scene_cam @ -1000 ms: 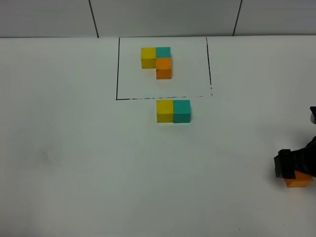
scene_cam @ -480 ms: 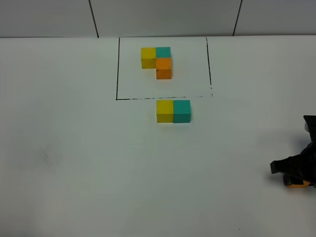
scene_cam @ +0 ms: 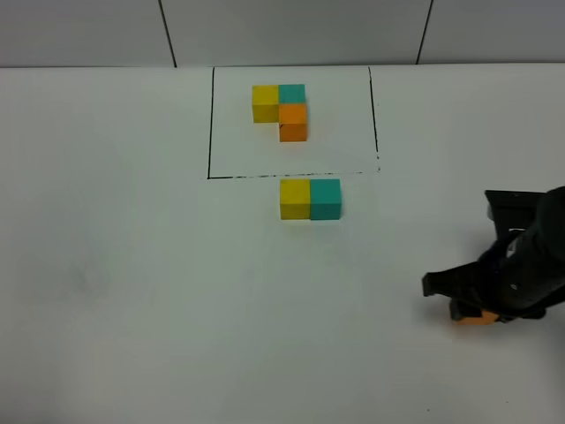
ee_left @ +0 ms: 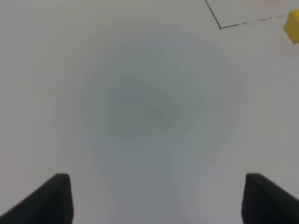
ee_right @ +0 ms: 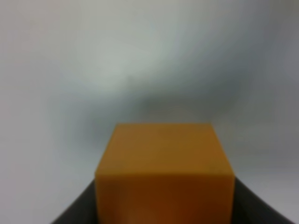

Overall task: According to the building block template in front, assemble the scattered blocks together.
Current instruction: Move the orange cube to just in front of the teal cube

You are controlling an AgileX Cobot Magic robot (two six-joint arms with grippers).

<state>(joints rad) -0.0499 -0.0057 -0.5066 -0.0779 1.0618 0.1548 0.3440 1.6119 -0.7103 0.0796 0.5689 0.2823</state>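
The template (scene_cam: pixel 281 109) lies inside the black-outlined rectangle at the back: yellow and teal cubes side by side, orange against the teal. In front of the rectangle a loose yellow cube (scene_cam: pixel 295 199) and a loose teal cube (scene_cam: pixel 325 199) sit touching side by side. My right gripper (scene_cam: pixel 472 309) is at the right of the table, shut on the loose orange cube (scene_cam: pixel 477 317), which fills the right wrist view (ee_right: pixel 163 170) between the dark fingers. My left gripper (ee_left: pixel 156 200) is open over bare table; the yellow cube (ee_left: pixel 293 27) shows at that view's edge. The left arm is out of the high view.
The black outline (scene_cam: pixel 209 124) of the rectangle marks the template area on the white table (scene_cam: pixel 132 265). A grey panelled wall (scene_cam: pixel 291 31) runs along the back edge.
My right gripper has moved left from the table's right edge toward the middle, carrying the orange cube with it. The yellow and teal cubes and the template have not moved.
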